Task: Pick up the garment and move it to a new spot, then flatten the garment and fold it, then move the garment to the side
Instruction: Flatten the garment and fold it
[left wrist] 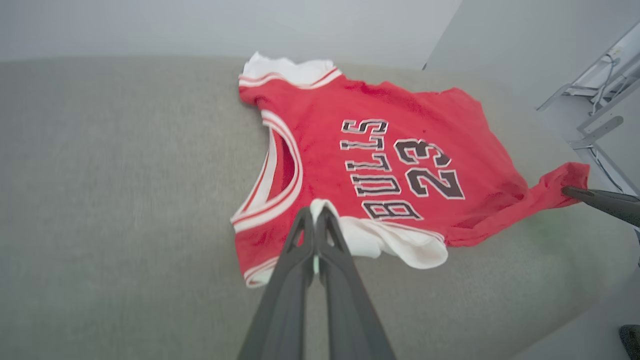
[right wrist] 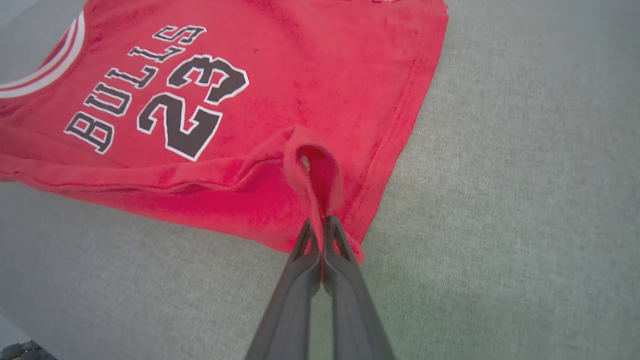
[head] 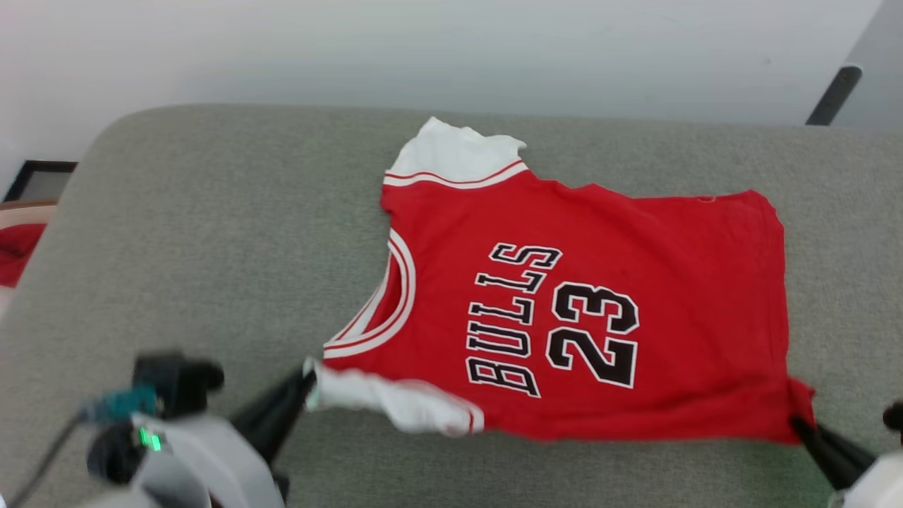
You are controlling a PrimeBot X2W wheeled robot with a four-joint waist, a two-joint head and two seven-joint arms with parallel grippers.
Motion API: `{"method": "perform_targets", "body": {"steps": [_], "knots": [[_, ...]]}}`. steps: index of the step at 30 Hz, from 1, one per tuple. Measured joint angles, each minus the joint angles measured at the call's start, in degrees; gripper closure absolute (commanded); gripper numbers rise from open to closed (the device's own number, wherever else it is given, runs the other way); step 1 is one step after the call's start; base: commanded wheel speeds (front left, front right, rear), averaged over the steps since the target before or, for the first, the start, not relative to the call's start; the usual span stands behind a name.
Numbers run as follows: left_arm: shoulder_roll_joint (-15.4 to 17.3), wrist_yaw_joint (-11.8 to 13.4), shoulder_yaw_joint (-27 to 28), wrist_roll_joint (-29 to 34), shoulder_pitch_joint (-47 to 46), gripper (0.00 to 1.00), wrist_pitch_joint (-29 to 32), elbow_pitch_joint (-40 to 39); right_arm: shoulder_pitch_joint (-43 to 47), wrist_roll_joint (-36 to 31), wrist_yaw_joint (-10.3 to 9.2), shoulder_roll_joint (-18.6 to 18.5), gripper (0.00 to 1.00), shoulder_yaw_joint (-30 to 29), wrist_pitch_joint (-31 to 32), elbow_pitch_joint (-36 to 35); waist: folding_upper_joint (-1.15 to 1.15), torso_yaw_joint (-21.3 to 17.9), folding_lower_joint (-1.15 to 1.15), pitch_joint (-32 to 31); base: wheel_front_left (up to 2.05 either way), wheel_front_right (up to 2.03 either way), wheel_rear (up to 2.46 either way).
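Your left gripper [head: 308, 382], lower left, and right gripper [head: 797, 422], lower right, are clamping the garment [head: 635, 247], stretched lengthwise between them.

**One garment, two hands, one table**

There is one garment [head: 635, 247], a red shirt. It has two white sleeves, the far sleeve [head: 451, 152] and the near sleeve [head: 395, 406]. It carries one printed word, BULLS, and one number, 23, made of two digits. Two hands are in view, the left hand [head: 308, 381] and the right hand [head: 796, 422]. Each has two long dark fingers [left wrist: 285, 300], four in all. One grey fabric-covered table [head: 211, 233] lies under everything. At the head view's left edge sits one other red cloth [head: 14, 250], and at its upper right stands one dark bar [head: 834, 94].
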Motion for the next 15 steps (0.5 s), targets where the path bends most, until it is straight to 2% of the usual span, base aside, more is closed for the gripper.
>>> {"method": "perform_targets", "body": {"steps": [3,7,15], "knots": [[0.41,-1.15,0.55,2.88,-5.89,1.00,3.70,0.45,-3.44,-0.87,0.00,0.66,1.00,-0.65,2.44,-0.90,0.00,-0.82,0.00,0.68,0.00,0.00,0.00],[-1.68,-5.75,1.13,5.79,-14.70,1.00,8.46,5.32,-9.22,-2.79,0.00,1.63,1.00,-1.26,5.44,-0.18,0.00,-1.61,0.00,2.06,0.00,0.00,0.00],[-11.54,-17.24,0.02,8.37,-28.75,1.00,14.47,24.87,-20.07,-6.08,0.00,4.28,1.00,-0.26,9.20,6.45,0.00,-2.77,0.00,5.54,0.00,0.00,0.00]]}}
